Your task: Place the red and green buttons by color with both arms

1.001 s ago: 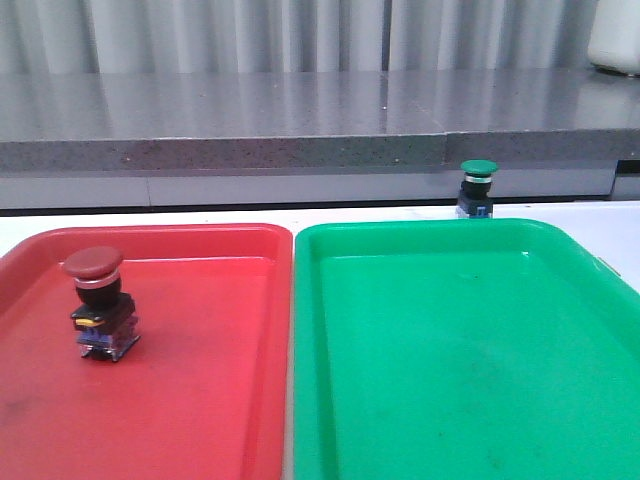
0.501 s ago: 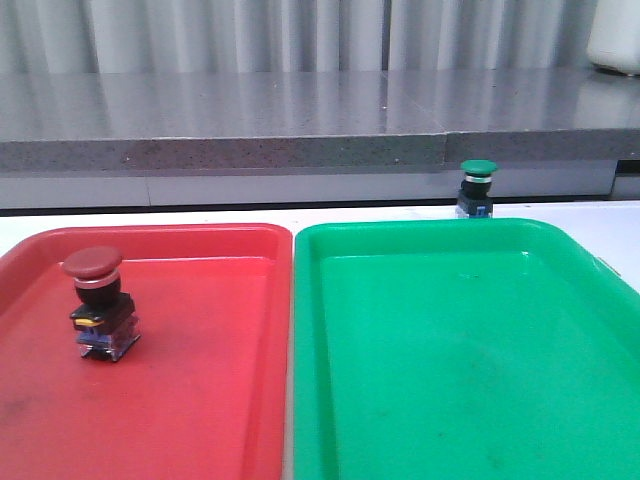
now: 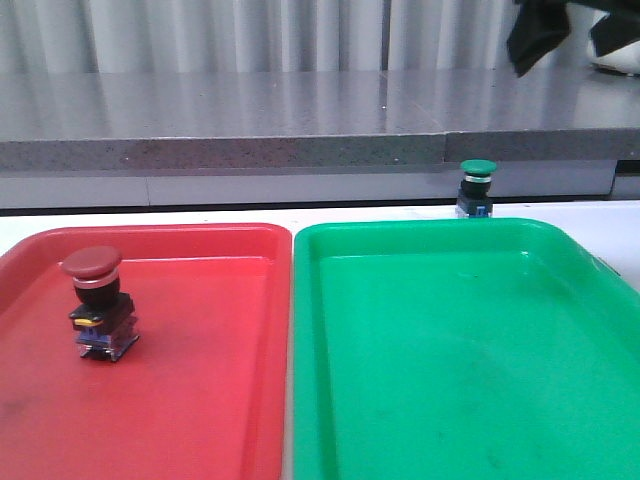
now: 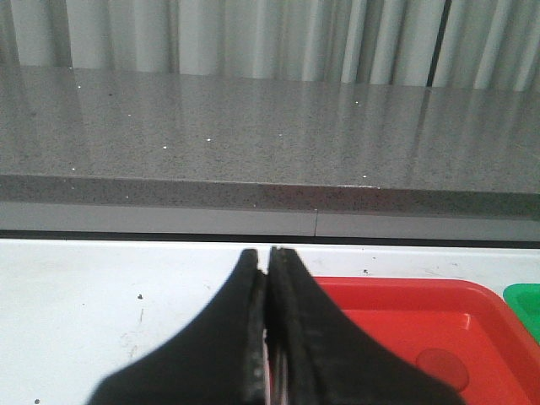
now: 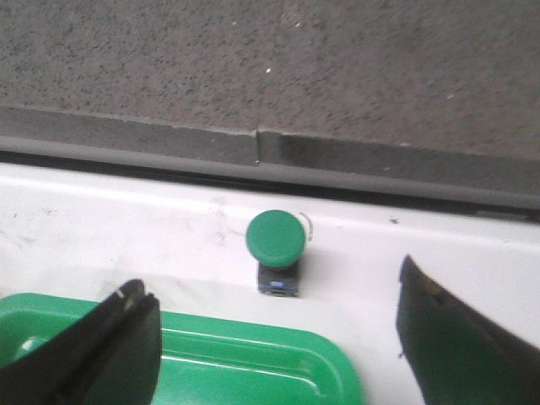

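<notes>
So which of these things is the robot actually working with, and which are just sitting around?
Part of the job:
- red button, standing in the red tray
- green button, on the white table behind the green tray
- right gripper, open above the green button
- left gripper, shut

Just there:
- grey stone ledge
- curtain

The left end effector (image 4: 268,337) was matte black, its tapered fingers (image 4: 228,346) faintly ribbed on their inner edges. The right end effector (image 5: 278,337) looked equally black, possibly plastic.
</notes>
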### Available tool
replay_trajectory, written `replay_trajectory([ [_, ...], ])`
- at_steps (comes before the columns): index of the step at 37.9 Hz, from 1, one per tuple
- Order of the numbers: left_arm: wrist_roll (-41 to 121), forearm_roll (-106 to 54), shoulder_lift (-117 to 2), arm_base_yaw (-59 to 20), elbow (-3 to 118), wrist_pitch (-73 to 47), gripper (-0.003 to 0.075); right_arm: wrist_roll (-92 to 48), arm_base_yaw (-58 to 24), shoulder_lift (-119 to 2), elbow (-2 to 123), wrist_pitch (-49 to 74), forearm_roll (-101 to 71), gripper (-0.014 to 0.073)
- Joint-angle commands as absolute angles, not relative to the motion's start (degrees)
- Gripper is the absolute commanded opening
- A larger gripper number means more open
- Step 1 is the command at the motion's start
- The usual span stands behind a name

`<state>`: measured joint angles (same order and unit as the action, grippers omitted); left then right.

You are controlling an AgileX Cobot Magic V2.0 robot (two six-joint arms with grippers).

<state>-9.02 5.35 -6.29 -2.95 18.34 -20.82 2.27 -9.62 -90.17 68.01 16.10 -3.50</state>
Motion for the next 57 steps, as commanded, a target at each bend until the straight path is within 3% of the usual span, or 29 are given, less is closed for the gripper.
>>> replay_trajectory([
  [1,-9.7,5.0,-6.8,-2.7,19.8,-16.1,-0.0020,5.0,-10.4,-93.1,74.3,15.7,-4.9,0.0590],
  [19,-9.7,5.0,-6.8,-2.7,19.8,-16.1,-0.0020,8.0,-10.0,-111.0,88.0,19.8,-4.9,0.0590],
  [32,-9.7,5.0,-6.8,-2.7,19.8,-16.1,-0.0020,8.5,-8.8,-115.8,92.0,20.4,-4.9,0.0587],
  [35,-9.7,5.0,-6.8,-2.7,19.8,-16.1,-0.0020,8.5,-8.5,-115.8,92.0,20.4,-4.9,0.0528],
  [41,-9.7,5.0,-6.8,-2.7,19.8,-16.1,-0.0020,8.5,-8.3,-115.8,92.0,20.3,-4.9,0.0288],
  [45,-9.7,5.0,-6.8,-2.7,19.8,-16.1,-0.0020,8.5,-8.3,-115.4,92.0,20.0,-4.9,0.0175],
  [50,-9.7,5.0,-6.8,-2.7,19.8,-16.1,-0.0020,8.5,-8.3,-114.1,92.0,20.2,-4.9,0.0104],
  [57,-9.7,5.0,-6.8,-2.7,19.8,-16.1,-0.0020,8.5,-8.4,-109.6,92.0,20.9,-4.9,0.0095],
])
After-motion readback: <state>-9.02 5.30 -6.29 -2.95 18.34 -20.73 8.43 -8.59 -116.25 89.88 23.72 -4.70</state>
